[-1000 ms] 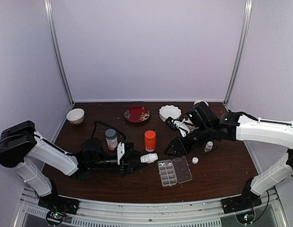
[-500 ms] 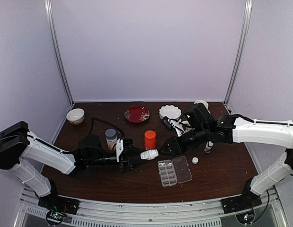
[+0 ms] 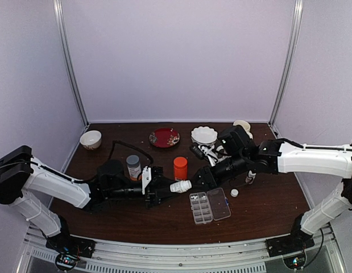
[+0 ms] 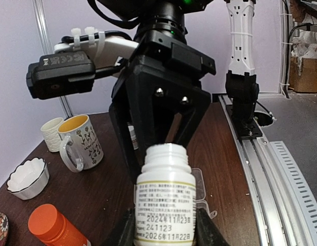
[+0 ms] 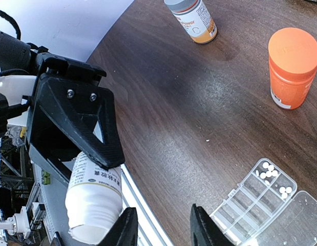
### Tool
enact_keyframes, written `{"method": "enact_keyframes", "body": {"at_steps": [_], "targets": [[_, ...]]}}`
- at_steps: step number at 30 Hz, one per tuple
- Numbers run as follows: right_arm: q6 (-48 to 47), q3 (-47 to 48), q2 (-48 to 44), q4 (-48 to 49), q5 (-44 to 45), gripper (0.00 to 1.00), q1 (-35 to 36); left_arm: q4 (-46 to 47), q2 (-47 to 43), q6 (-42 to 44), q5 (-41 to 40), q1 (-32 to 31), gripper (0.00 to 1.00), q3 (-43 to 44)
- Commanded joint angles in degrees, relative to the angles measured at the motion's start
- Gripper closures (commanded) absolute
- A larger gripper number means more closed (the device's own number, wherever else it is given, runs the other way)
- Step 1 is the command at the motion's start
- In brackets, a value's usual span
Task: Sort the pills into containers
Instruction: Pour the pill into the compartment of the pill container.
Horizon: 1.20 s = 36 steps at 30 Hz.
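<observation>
A white bottle (image 4: 165,200) is held clamped in the left gripper (image 3: 167,189), while the right gripper (image 5: 162,229), its jaws apart around nothing, is positioned just beyond the bottle's top.

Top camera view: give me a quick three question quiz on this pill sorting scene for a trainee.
1. True or false: the pill box has its lid shut.
2. The left gripper holds: A the orange bottle; B the white bottle; C a bowl.
3. Which gripper has nothing between its fingers?
Key: 1 false, the lid lies open; 2 B; 3 the right gripper.
</observation>
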Motion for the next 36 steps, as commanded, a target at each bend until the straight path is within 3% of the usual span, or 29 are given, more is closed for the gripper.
{"method": "enact_keyframes", "body": {"at_steps": [1,14,36], "targets": [[0.43,2.28,-1.23,4.63,-4.29,0.63,1.09,-4.03,-0.08,1.43,-1.72,-0.82,0.92,2.85],[-0.29,2.4,-0.77,3.48,-3.87,0.64,1.18,-10.97,-0.14,2.7,-3.86,-0.98,0.92,5.11],[-2.13,3.16,-0.5,1.17,-3.41,0.64,1.12,-13.37,0.58,3.3,-4.29,-1.06,0.92,5.83]]}}
